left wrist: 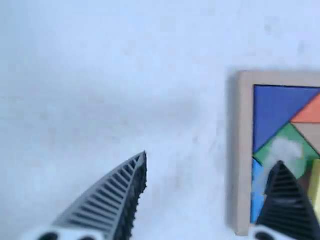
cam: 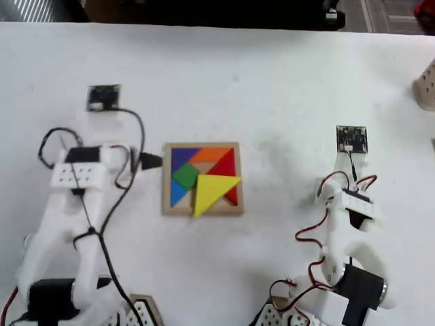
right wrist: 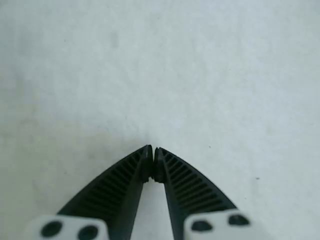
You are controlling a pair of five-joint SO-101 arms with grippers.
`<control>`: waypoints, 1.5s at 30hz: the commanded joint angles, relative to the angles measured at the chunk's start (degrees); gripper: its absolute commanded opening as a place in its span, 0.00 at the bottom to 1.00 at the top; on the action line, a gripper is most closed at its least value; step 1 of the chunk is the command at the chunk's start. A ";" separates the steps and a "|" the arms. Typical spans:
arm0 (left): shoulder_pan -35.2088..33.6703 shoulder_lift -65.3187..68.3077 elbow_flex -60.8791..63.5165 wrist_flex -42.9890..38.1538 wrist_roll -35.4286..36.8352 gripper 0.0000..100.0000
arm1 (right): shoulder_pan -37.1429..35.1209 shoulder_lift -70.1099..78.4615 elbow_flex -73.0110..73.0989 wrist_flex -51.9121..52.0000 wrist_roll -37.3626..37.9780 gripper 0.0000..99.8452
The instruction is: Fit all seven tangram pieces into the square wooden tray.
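Wooden tray (cam: 166, 183) sits mid-frame in the high view. Yellow triangle (cam: 212, 190) looks askew, its corner over the lower rim. Left gripper (left wrist: 210, 160) is spread apart by the tray's left rim. Right gripper (right wrist: 152, 151) is pinched together over the bare desk (cam: 272, 81). Probably best to nudge the yellow triangle square and press it flat.
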 commanded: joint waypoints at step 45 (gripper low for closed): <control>-10.24 12.35 -4.48 -13.36 -4.84 0.02 | -47.25 -46.99 20.48 25.36 2.02 0.02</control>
